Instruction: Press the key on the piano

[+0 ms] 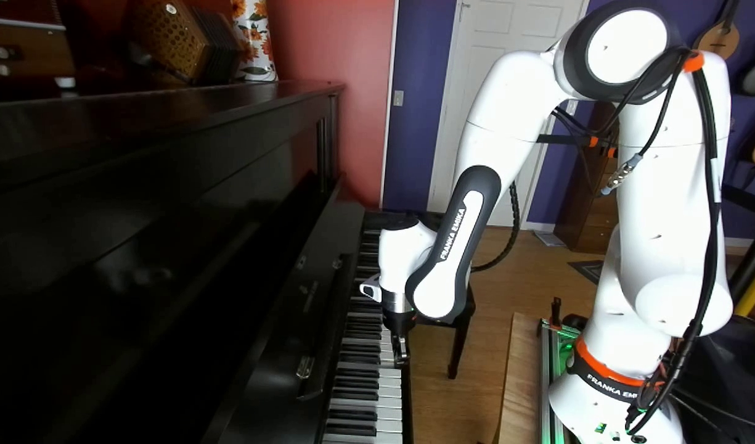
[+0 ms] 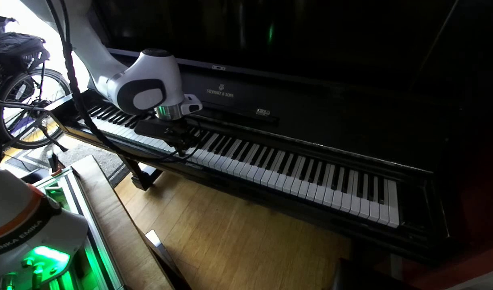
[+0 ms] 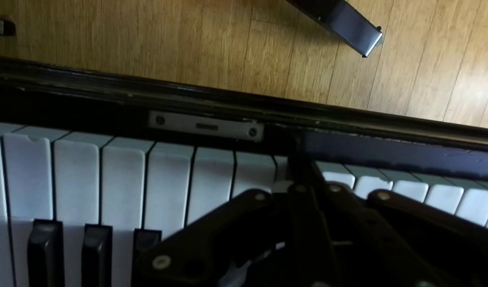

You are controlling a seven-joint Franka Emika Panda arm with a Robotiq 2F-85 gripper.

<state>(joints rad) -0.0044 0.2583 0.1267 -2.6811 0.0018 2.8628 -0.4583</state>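
Gripper (image 1: 401, 356) clenched at the white keys (image 3: 168, 183) of the piano (image 1: 198, 246), contact unclear

Its fingers (image 3: 301, 207) are drawn together, pointing down at the front part of those keys. In the wrist view they are blurred and dark, cover several keys, and merge at the tips with the dark strip (image 3: 88, 105) along the piano's front edge; whether they touch a key, and which one, cannot be told. A metal plate (image 3: 206, 126) sits on that strip, near the fingertips.

The piano stands facing the arm (image 1: 488, 135), which extends across to the keys and hides some of them behind it. Both exterior views crop the piano's body, and shadow swallows much of its panelling. On top of the piano, a concertina (image 1: 186, 43) sits dim beside a flower-patterned cylinder (image 1: 254, 43), the latter cut off above. In front of the piano, a black bench (image 1: 466, 311) is mostly covered by the arm. Past one end of the piano, a bicycle (image 2: 39, 104) shows only in part.
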